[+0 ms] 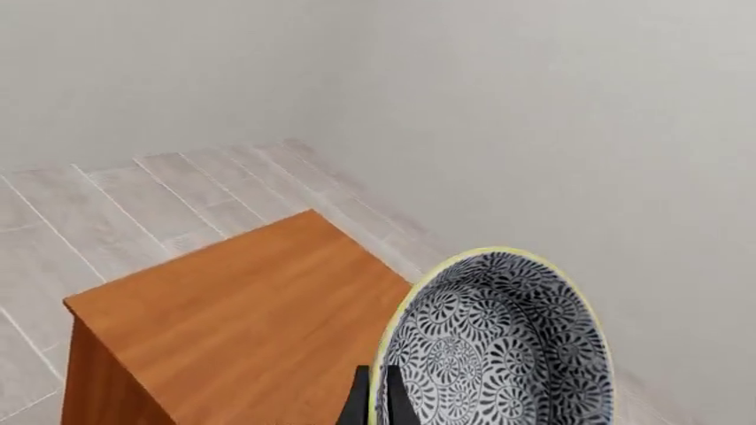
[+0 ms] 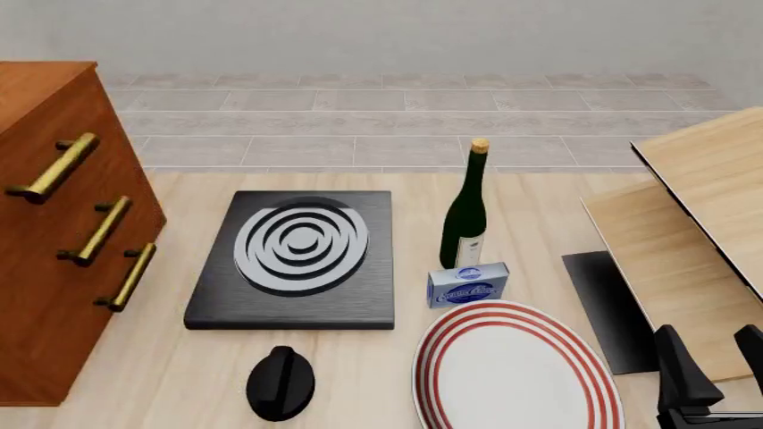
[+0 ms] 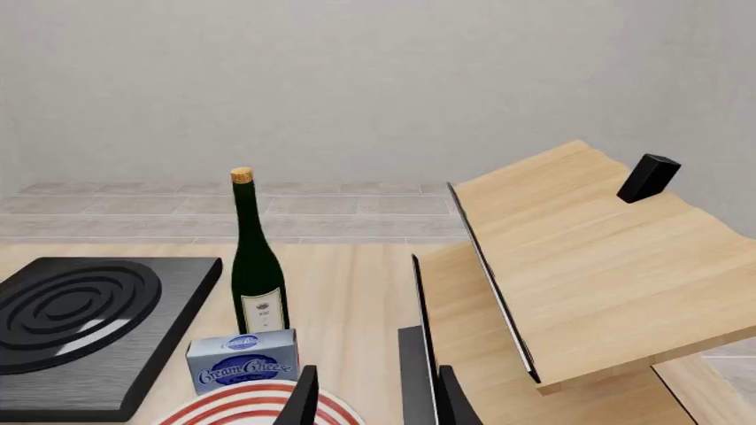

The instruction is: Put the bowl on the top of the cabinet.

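Note:
In the left wrist view my left gripper is shut on the rim of the black-and-white speckled bowl. It holds the bowl tilted on edge in the air, above and beside the flat top of the reddish-brown cabinet. The cabinet stands at the table's left in the front view, with three brass handles. The bowl and the left gripper are out of the front view. My right gripper is open and empty at the near right, also seen in its wrist view.
A black stove plate lies mid-table, with a wine bottle and a cream cheese box to its right. A red-ringed white plate and a black knob sit near the front. Pale wood boards slant at the right.

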Available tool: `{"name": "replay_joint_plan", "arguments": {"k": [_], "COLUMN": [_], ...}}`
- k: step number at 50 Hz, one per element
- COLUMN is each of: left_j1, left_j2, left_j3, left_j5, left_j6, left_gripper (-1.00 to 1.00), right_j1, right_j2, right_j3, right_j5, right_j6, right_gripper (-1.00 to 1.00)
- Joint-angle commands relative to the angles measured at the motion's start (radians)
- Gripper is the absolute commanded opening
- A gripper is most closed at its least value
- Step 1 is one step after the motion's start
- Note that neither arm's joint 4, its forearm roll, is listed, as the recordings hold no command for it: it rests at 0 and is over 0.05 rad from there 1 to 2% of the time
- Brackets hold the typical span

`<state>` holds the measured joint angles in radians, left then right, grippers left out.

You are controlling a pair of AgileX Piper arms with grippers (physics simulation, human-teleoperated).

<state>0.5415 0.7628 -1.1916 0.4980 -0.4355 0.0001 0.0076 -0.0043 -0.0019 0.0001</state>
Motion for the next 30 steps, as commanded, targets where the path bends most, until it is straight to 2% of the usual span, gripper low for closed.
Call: {"name": "replay_joint_plan", "arguments": {"k": [1, 12, 23, 30], "left_j1": [0.069, 0.142, 0.196, 0.186], "left_j2": [0.055, 0.08, 0.105, 0.116], "left_j3": [-0.002, 0.007, -0.009, -0.012], "left_j5": [0.008, 0.034, 0.054, 0.072], "left_j6": [-0.082, -0.177, -0.204, -0.203], "left_gripper": [-1.0, -1.0, -1.0, -1.0], "right_j1": [0.0, 0.0, 0.0, 0.0], "right_j2": [0.0, 0.0, 0.0, 0.0], "right_j3": [0.0, 0.0, 0.0, 0.0], "right_j5": [0.0, 0.0, 0.0, 0.0], "right_j6": [0.0, 0.0, 0.0, 0.0], "right_gripper": [1.0, 1.0, 1.0, 1.0]}}
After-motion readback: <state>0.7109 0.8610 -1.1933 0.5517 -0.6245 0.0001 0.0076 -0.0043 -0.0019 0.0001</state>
